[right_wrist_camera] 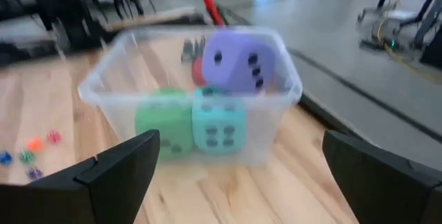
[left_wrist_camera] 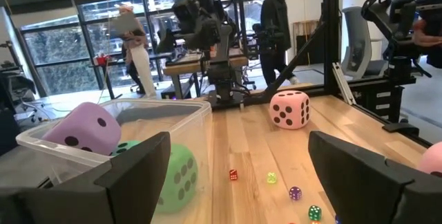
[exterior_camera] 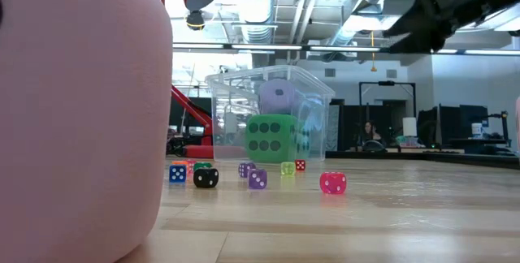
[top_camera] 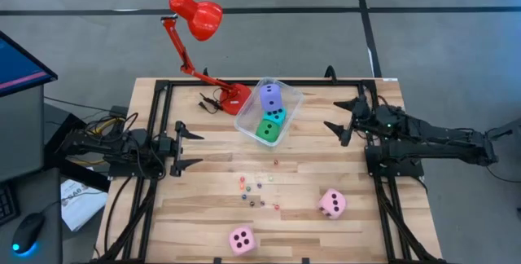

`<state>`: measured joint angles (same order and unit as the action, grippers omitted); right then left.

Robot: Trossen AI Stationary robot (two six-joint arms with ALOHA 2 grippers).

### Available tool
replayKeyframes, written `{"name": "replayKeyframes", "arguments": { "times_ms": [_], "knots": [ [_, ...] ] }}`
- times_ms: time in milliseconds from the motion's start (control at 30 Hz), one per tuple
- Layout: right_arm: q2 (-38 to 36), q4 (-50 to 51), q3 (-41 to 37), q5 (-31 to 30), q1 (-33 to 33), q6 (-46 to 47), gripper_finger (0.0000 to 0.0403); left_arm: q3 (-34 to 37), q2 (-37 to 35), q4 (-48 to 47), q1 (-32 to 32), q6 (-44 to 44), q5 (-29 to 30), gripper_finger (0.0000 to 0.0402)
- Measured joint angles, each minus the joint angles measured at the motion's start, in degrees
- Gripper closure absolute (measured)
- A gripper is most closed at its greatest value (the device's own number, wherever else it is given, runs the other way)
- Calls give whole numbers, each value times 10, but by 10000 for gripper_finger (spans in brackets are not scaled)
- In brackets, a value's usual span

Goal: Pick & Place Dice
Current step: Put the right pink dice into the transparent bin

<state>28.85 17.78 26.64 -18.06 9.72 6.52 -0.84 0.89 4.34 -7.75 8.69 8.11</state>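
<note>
A clear plastic tub stands at the table's far middle and holds three large dice: the purple-blue one on top of the cyan one and the green one. Two pink dice lie outside it, one at the near right and one at the near edge. Several tiny coloured dice are scattered on the table between the tub and the pink ones. My left gripper is open, left of the tub. My right gripper is open, right of the tub, with nothing between its fingers.
A red desk lamp stands on its base at the far edge, just left of the tub. Dark frame rails run along both sides of the table. People stand in the room beyond the table.
</note>
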Motion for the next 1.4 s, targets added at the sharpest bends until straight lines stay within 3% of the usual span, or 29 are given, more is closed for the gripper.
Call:
{"name": "replayKeyframes", "arguments": {
  "times_ms": [300,600,733,1033,1400],
  "knots": [
    [81,34,27,-33,0,22,3,0,0,0,0,0,0,69],
    [167,214,104,-37,-16,142,3,0,0,0,0,0,0,69],
    [205,247,128,-42,-45,189,3,0,0,0,0,0,0,69],
    [278,204,155,-152,-86,195,3,0,0,0,0,0,0,69],
    [352,85,155,-184,-63,225,3,0,0,0,0,0,0,69]
  ]
}}
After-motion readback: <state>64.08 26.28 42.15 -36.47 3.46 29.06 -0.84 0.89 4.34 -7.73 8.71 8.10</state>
